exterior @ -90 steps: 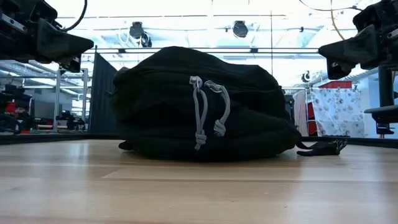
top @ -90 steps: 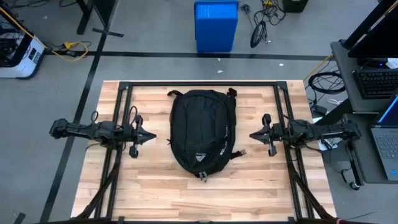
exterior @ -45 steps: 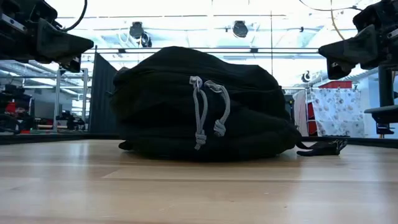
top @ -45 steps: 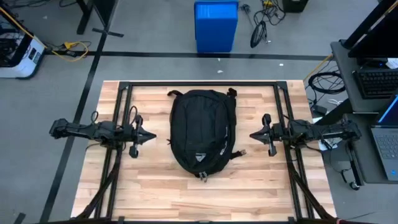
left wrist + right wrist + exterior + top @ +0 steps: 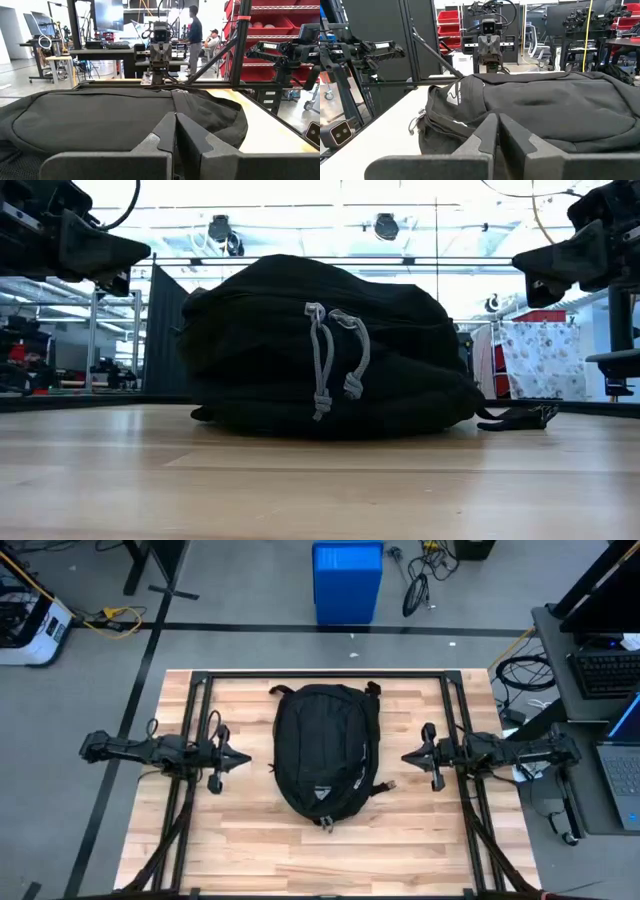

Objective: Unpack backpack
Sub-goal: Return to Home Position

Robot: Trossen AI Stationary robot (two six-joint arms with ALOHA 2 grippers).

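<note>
Blue bin beyond wooden table

You'll find the backpack midway between the tabletop's side edges. The left gripper is to its left and the right gripper to its right, both apart from it.

No change logged across the last second. In the high and low views the backpack lies on the same spot of the table, its grey zipper cords hanging as before and the loose strap end unmoved. The left gripper and right gripper sit at the same points off either side of it, apart from the fabric, tips inward (both closed tip to tip at present; the wrist views have no earlier picture to compare).
</note>
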